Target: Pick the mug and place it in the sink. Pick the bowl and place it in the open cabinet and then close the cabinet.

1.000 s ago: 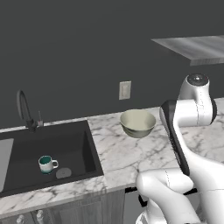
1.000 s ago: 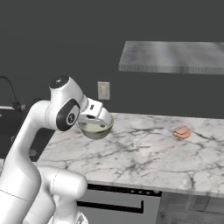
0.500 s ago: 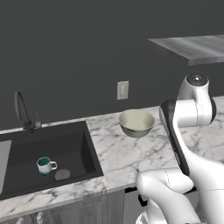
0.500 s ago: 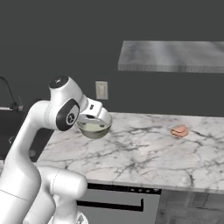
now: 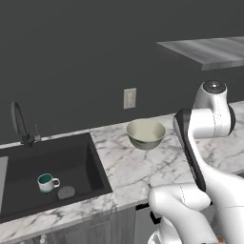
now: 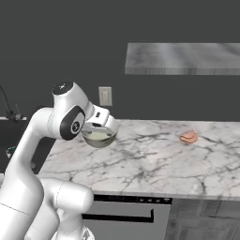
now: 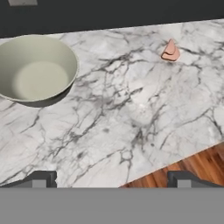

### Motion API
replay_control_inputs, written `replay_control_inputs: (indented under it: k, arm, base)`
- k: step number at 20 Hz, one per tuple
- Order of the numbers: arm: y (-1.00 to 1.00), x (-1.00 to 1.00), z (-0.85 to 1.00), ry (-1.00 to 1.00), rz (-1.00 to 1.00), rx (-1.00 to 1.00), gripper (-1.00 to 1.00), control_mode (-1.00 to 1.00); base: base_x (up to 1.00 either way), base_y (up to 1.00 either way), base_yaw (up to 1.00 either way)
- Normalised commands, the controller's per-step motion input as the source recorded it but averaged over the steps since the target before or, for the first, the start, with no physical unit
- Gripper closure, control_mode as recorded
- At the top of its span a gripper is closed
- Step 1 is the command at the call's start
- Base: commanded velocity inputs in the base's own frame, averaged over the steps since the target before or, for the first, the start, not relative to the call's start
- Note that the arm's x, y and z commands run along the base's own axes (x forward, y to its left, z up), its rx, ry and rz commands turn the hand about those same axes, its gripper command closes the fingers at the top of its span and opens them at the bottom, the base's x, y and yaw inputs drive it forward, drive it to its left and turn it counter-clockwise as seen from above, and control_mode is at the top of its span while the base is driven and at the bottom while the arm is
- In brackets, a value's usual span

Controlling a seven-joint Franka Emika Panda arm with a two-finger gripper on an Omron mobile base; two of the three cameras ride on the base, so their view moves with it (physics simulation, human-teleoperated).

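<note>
The end effector (image 7: 112, 179) was wide open and held nothing above the bench (image 7: 131, 109), near the bowl (image 7: 35, 68).

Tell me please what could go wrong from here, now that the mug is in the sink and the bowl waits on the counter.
1. The gripper is open and the bowl sits off to one side of it, not between the fingertips; closing without recentring may miss the rim.
2. The bowl is wide, so a rim pinch may slip or tip it.
3. A small pink object lies on the counter; a wide swing could knock it.
</note>
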Motion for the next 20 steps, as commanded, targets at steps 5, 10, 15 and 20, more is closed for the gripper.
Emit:
replay_control_inputs:
  k: [5, 10, 15, 20]
  arm:
    - [0.06, 0.01, -0.02, -0.08, -0.06, 0.0, -1.0, -1.0]
    - [0.14, 0.0, -0.01, -0.07, -0.08, 0.02, -1.0, -1.0]
    - [0.1, 0.02, 0.0, -0.03, -0.05, 0.02, -1.0, -1.0]
    - [0.0, 0.16, 0.0, 0.0, 0.0, 0.06, -1.0, -1.0]
  base:
    - [0.05, 0.02, -0.06]
    - [0.0, 0.0, 0.0]
    - [0.0, 0.0, 0.0]
    - [0.0, 0.0, 0.0]
